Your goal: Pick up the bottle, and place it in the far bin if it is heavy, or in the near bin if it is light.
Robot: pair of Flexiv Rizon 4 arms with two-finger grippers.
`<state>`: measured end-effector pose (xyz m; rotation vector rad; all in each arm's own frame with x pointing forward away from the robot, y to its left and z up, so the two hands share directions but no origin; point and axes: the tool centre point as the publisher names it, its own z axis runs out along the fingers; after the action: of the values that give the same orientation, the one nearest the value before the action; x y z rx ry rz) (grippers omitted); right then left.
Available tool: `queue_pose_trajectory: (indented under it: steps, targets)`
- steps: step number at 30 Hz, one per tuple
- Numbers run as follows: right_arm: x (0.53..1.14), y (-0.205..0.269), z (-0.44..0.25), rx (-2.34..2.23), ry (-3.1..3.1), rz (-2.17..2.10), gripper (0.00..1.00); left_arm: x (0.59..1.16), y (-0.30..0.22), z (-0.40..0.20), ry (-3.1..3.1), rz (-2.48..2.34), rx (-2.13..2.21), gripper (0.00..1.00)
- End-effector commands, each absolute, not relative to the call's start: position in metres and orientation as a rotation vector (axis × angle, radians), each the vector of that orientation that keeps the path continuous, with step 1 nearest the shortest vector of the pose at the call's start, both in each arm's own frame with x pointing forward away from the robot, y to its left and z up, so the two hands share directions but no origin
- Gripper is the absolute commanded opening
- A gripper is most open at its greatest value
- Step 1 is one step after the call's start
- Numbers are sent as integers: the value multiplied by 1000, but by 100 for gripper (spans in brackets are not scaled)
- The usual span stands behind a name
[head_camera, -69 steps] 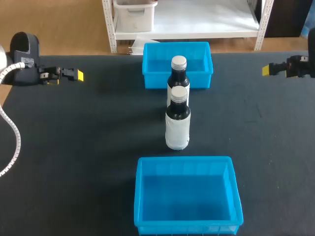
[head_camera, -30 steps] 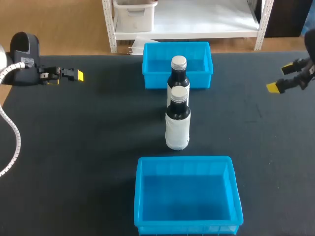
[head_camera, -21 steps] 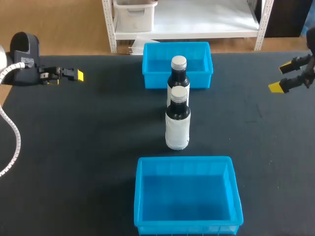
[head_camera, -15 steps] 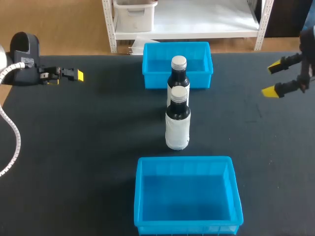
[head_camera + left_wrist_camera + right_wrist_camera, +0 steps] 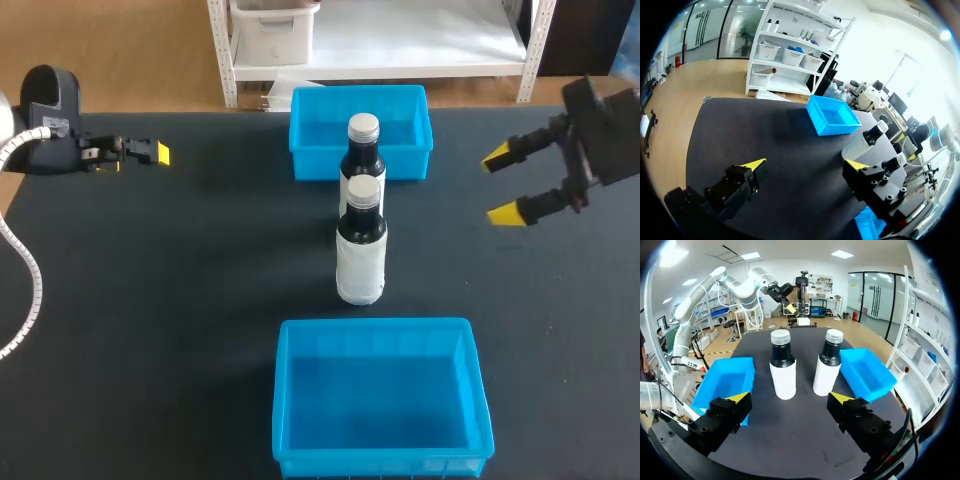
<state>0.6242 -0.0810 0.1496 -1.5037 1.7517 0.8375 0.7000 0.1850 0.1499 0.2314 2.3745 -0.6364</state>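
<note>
Two dark bottles with silver caps and white labels stand in line at the table's middle: the front bottle [image 5: 361,245] and the rear bottle [image 5: 363,150], which stands against the far blue bin [image 5: 316,128]. The near blue bin [image 5: 380,400] is empty. My right gripper [image 5: 500,186] hovers open to the right of the bottles, holding nothing. In the right wrist view both bottles, front [image 5: 783,367] and rear [image 5: 828,369], stand ahead of the right gripper [image 5: 789,397]. My left gripper [image 5: 150,152] sits at the far left, and in the left wrist view it [image 5: 806,164] is open and empty.
In the right wrist view the near bin [image 5: 725,382] lies beside the front bottle and the far bin [image 5: 867,372] beside the rear one. The left wrist view shows the far bin [image 5: 832,116] and a bottle [image 5: 871,139] well ahead. Dark tabletop [image 5: 200,260] surrounds them.
My right gripper has come in from the right edge toward the bottles, and both of its yellow tips now show spread apart. The left arm, bottles and bins have not moved.
</note>
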Motion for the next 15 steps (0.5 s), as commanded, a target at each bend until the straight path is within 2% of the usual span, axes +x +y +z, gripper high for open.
queue_pose_trajectory:
  steps: [1, 15]
  targets:
    - [623, -53, 137, -1499, 1758, 822, 100, 700, 185, 150, 2374, -636, 231, 100]
    - [617, 2, 136, -1538, 1741, 799, 100, 700, 185, 150, 2374, -636, 231, 100]
